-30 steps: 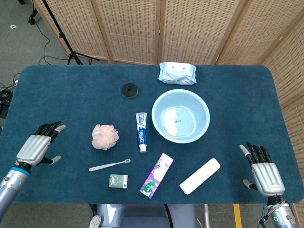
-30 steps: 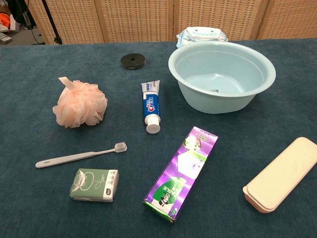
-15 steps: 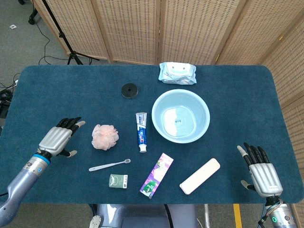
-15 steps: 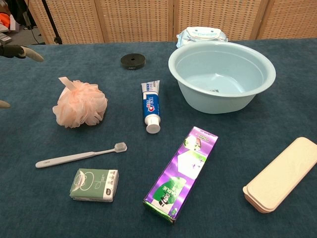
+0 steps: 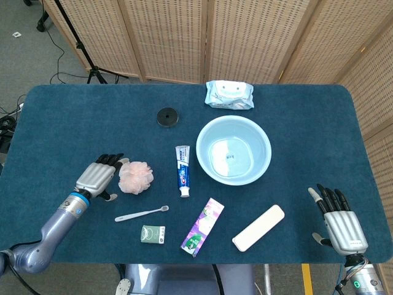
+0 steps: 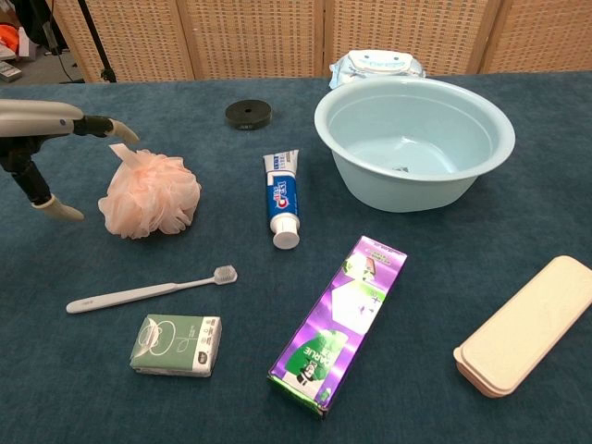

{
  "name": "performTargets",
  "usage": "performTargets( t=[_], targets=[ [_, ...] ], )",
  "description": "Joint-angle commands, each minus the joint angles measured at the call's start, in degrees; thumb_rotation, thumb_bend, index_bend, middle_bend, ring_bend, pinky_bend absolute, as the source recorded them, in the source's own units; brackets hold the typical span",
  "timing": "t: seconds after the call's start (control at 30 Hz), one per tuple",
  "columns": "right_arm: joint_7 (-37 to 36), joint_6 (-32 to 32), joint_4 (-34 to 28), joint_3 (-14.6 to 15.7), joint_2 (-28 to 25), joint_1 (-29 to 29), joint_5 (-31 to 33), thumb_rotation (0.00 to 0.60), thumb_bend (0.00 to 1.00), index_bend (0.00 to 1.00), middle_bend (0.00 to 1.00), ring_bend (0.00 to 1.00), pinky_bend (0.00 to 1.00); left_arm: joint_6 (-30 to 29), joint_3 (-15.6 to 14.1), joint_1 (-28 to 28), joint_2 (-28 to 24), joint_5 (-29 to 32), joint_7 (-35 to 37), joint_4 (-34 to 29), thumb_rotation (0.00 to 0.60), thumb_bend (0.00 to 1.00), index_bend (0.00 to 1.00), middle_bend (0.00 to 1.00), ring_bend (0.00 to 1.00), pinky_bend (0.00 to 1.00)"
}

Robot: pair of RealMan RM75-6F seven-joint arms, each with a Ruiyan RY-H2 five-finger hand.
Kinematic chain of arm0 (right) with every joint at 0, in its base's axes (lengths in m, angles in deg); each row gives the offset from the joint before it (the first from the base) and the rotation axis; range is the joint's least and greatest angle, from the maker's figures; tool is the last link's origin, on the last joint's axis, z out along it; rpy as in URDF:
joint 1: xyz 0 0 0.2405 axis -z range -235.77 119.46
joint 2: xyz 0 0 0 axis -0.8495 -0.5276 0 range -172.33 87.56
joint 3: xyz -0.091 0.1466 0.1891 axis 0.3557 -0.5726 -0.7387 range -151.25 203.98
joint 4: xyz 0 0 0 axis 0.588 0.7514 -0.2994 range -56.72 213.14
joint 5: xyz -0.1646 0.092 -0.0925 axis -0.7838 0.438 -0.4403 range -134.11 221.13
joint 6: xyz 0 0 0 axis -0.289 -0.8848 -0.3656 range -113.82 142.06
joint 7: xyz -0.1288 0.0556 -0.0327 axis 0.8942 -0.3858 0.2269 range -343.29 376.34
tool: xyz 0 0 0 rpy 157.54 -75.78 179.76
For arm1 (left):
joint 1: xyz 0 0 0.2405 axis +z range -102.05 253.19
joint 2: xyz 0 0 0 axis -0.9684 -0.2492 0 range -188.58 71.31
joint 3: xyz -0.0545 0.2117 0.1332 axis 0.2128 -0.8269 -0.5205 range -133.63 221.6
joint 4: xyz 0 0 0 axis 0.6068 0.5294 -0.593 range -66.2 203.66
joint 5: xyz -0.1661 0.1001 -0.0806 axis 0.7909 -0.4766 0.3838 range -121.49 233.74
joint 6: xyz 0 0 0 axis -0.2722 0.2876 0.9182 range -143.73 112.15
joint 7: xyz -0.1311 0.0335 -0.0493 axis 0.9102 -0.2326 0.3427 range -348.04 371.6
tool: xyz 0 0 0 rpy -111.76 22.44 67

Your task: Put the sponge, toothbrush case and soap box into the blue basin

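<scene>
The pink mesh sponge (image 5: 136,177) (image 6: 150,194) lies left of centre on the blue cloth. My left hand (image 5: 99,175) (image 6: 37,139) hangs just left of it, fingers apart, holding nothing. The cream toothbrush case (image 5: 258,228) (image 6: 525,326) lies near the front right. The small green soap box (image 5: 153,234) (image 6: 177,345) sits near the front edge. The light blue basin (image 5: 233,150) (image 6: 413,143) stands right of centre with nothing in it. My right hand (image 5: 339,221) rests open at the front right corner, apart from the case.
A toothpaste tube (image 5: 183,170) lies between sponge and basin. A white toothbrush (image 5: 141,213) and a purple carton (image 5: 203,226) lie near the front. A black disc (image 5: 167,117) and a wipes pack (image 5: 229,94) sit at the back.
My left hand has moved right across the table, from the left edge to just beside the sponge. The right hand has barely moved.
</scene>
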Motion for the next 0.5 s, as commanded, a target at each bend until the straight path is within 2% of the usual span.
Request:
performTargets(
  t=[0.03, 0.17, 0.27, 0.5],
  targets=[
    [-0.45, 0.06, 0.02, -0.02, -0.14, -0.03, -0.01, 0.600, 0.10, 0.00, 0.00, 0.00, 0.00, -1.07, -0.95, -2.29, 2.94, 3.22, -3.33, 1.71, 0.600, 0.19, 0.00, 0.00, 0.00, 0.01],
    [-1.08, 0.11, 0.03, -0.04, -0.33, -0.06, -0.03, 0.600, 0.10, 0.00, 0.00, 0.00, 0.00, -2.85, -1.37, -3.53, 5.39, 5.40, -5.62, 2.69, 0.600, 0.19, 0.00, 0.00, 0.00, 0.01],
    [-2.04, -0.17, 0.10, -0.28, -0.62, 0.02, 0.15, 0.600, 0.10, 0.00, 0.00, 0.00, 0.00, -5.80, -2.21, -4.58, 9.61, 6.74, -8.84, 5.34, 0.600, 0.20, 0.01, 0.00, 0.00, 0.05],
    [-3.28, -0.31, 0.15, -0.62, -1.14, 0.10, 0.69, 0.600, 0.10, 0.00, 0.00, 0.00, 0.00, -9.45, -3.35, -5.27, 15.16, 7.76, -12.59, 9.84, 0.600, 0.23, 0.18, 0.00, 0.00, 0.21]
  ],
)
